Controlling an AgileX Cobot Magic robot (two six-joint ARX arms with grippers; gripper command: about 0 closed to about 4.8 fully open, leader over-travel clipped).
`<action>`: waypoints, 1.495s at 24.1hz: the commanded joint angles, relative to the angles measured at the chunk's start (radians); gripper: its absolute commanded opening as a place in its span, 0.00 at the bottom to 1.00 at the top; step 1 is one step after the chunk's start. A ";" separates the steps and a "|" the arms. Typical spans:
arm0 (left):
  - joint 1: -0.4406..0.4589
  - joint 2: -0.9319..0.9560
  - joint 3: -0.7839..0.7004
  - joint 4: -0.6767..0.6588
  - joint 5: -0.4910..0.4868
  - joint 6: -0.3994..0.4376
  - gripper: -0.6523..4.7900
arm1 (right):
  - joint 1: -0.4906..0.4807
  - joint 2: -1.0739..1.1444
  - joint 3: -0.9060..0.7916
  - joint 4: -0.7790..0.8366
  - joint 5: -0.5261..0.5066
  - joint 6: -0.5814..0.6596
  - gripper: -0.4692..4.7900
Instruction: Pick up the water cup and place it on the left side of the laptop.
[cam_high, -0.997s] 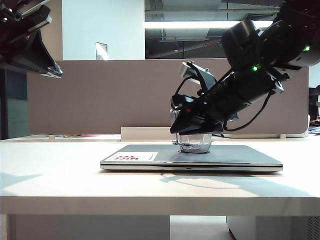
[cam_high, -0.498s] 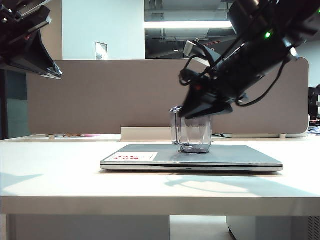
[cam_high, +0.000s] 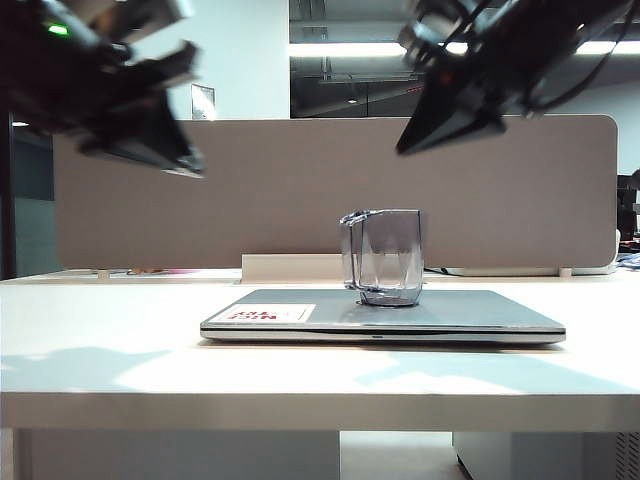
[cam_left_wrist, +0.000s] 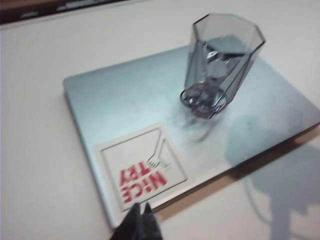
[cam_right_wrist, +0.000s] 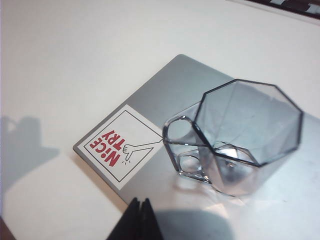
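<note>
Right gripper (cam_high: 405, 148) risen off water cup (cam_high: 384, 256); left gripper (cam_high: 190, 160) nearer; both closed above laptop (cam_high: 380, 315).

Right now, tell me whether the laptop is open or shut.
Shut. The laptop lies flat on the table with its lid down; the cup stands upright on the lid, beside the sticker.

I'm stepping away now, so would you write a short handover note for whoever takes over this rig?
Left tool: shut, empty, raised above the table on the left.
Right tool: shut, empty, raised on the right above the cup.
Water cup: upright on the closed laptop lid, handle toward the sticker side, touched by neither tool.
Done: cup set on the laptop lid by the right tool.
Left: grasp the cup, lift it, set it on the table left of the laptop.
</note>
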 joint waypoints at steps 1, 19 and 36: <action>-0.088 0.061 0.004 0.145 -0.122 -0.017 0.11 | 0.000 -0.071 0.003 -0.048 0.058 -0.001 0.09; -0.294 0.676 0.269 0.541 -0.367 -0.327 0.30 | -0.034 -0.252 -0.001 -0.169 0.124 0.001 0.09; -0.285 0.803 0.382 0.539 -0.500 -0.320 0.33 | -0.034 -0.252 -0.001 -0.153 0.099 0.001 0.09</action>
